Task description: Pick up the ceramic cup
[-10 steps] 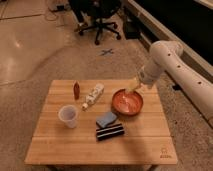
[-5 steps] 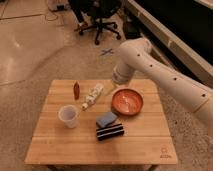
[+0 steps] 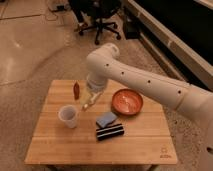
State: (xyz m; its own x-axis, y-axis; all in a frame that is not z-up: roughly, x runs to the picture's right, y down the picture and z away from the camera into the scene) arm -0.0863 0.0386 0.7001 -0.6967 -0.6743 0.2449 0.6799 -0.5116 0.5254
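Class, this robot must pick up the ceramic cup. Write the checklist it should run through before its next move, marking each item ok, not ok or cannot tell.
1. Ceramic cup upright on the table, in plain view: ok.
2. Pincer above the cup: not ok; it hangs between the cup and the orange-red bowl.
3. Cup stands apart from its neighbours: ok; the brown object and the blue sponge do not touch it.
4. Bowl out of the path to the cup: ok; it lies on the pincer's far side.
5. Pincer ready to take the cup: cannot tell.
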